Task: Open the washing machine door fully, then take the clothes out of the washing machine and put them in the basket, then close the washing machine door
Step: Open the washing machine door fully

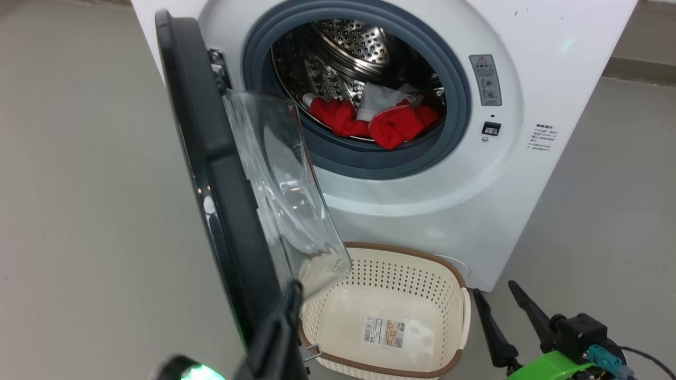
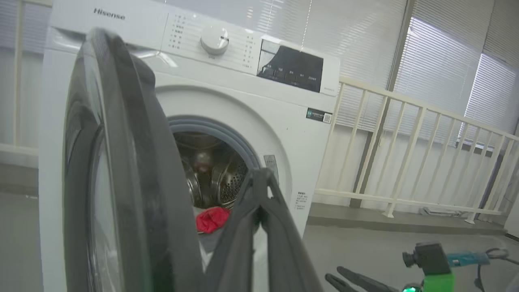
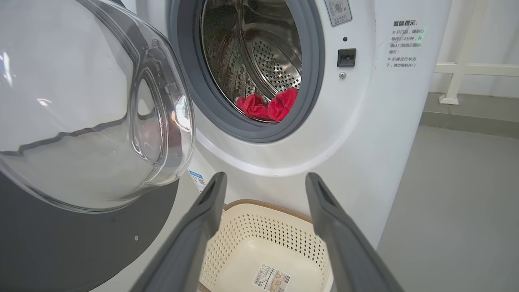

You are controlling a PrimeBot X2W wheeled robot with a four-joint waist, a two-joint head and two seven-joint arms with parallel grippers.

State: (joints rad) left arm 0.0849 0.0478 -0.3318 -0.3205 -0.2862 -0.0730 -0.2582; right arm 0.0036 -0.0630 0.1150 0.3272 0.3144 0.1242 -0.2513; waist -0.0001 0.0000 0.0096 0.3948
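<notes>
Left pincer [image 2: 261, 174] is clenched, its two long dark fingers pressed tip to tip with nothing between them, just beside the lower edge of the door [image 1: 211, 158]. Right pincer [image 3: 265, 178] is released, its tapered matte fingers spread wide and empty, near the right side of the basket [image 3: 263, 229].

The door stands swung out from its hinge at the left of the mouth. It has a broad glossy black rim round a bulging bowl of clear glass that catches pale reflections. Behind it the washing machine [image 1: 422, 211] is smooth and white. A thick grey rubber ring [image 1: 457, 105] frames its round mouth, and the shiny steel drum [image 1: 354, 39] is dotted with small holes.

The clothes [image 1: 393, 126] lie crumpled at the bottom front of the drum, soft bright red folds with a light grey piece on top. The basket sits on the floor [image 1: 79, 211] against the machine's foot. It is cream plastic with lattice-pierced walls, a brown rim and a paper label [image 1: 384, 331] on its bottom.
</notes>
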